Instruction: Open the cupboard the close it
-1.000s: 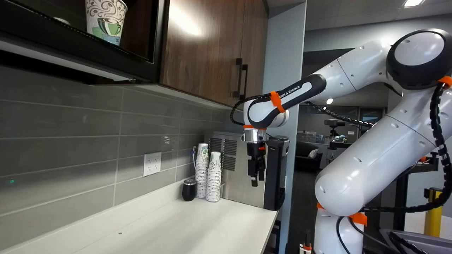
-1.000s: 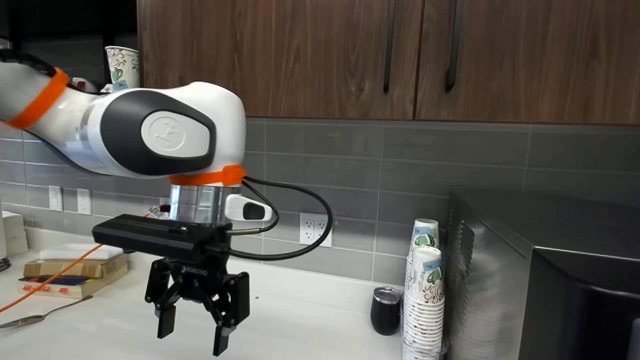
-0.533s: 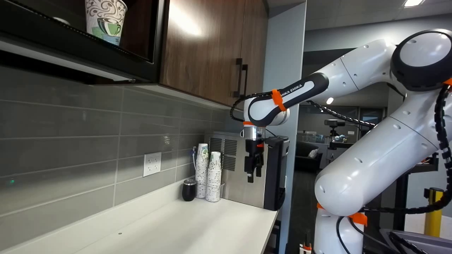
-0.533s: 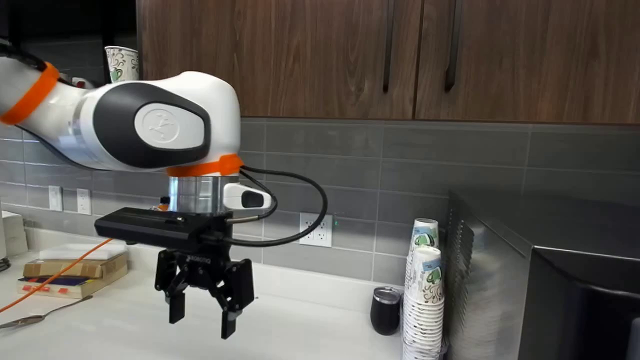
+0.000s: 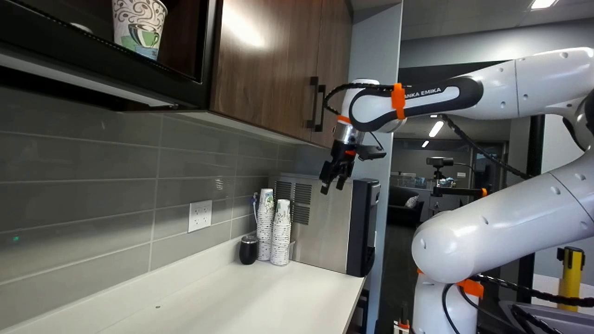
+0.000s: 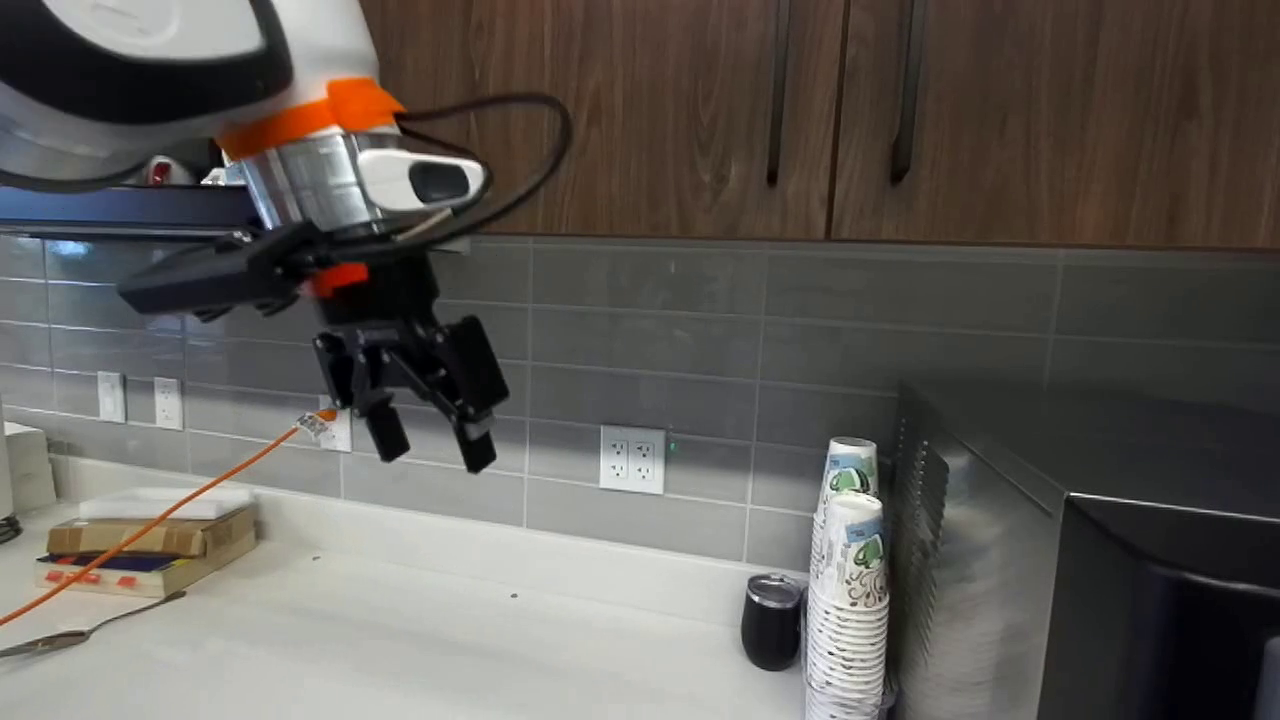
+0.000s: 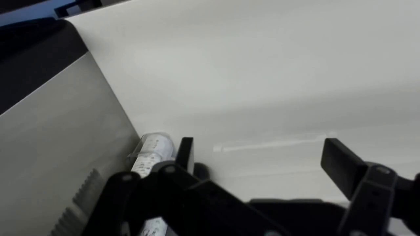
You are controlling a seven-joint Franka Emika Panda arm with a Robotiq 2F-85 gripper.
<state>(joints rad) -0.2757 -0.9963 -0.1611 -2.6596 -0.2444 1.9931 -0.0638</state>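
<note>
The dark-brown wood-grain cupboard (image 5: 274, 69) hangs on the wall, and it also shows in an exterior view (image 6: 650, 120). Its two flat doors are shut. Two slim black vertical bar handles, the left one (image 6: 778, 100) and the right one (image 6: 906, 100), flank the seam between the doors. My gripper (image 5: 332, 187) is open and empty, tilted downward, below the level of the handles and apart from the cupboard. It shows left of the handles in an exterior view (image 6: 436, 455). In the wrist view the spread fingers (image 7: 259, 154) have only counter between them; the cupboard is out of that view.
A steel appliance (image 5: 320, 222) stands on the white counter (image 5: 260, 297) at the far end. Cup stacks (image 6: 850, 590) and a black tumbler (image 6: 772, 622) stand beside it. A black open-fronted unit (image 5: 185, 79) adjoins the cupboard. Books (image 6: 150, 550) and an orange cable (image 6: 200, 490) lie farther left.
My gripper has risen and gone from pointing straight down to tilted. It moved up and slightly right in one exterior view, only up in another. The cupboard doors have stayed shut.
</note>
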